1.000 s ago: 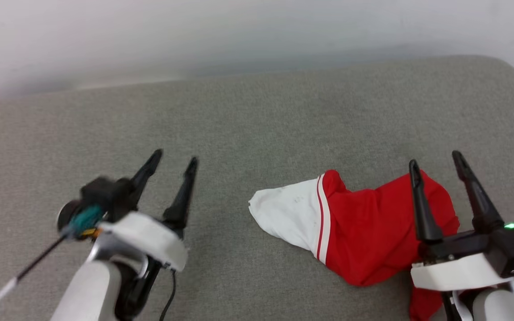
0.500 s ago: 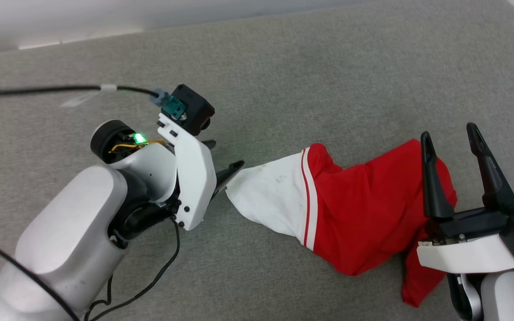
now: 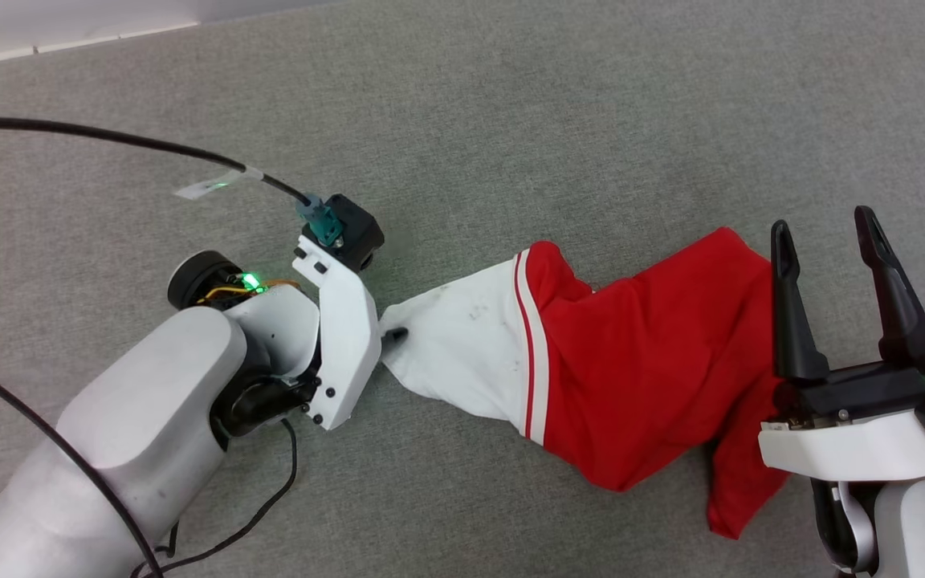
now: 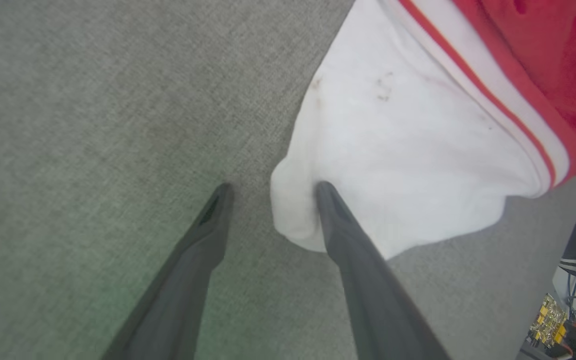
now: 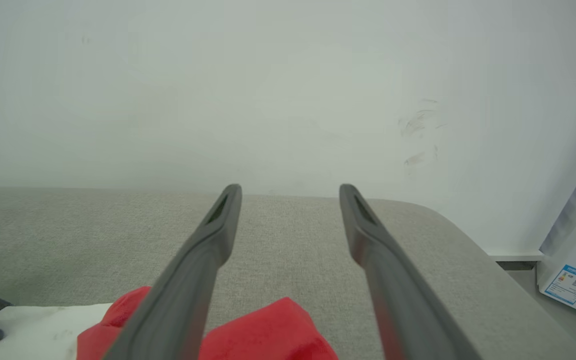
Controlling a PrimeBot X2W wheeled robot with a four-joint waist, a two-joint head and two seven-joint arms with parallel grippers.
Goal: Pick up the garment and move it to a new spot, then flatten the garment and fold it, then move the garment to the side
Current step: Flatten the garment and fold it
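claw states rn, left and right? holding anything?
Left claw: open, one finger on the white sleeve of the jersey, nothing gripped.
Right claw: open, empty, over the jersey's red part.

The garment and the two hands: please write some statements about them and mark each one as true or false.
1. The garment lies crumpled on the grey surface. True.
2. The left hand is shut on the red part of the garment. False: it is open at the end of the white sleeve, and one finger touches the cloth.
3. The right hand is open and holds nothing. True.
4. The white sleeve is perfectly clean. False: it has a few small dark marks.
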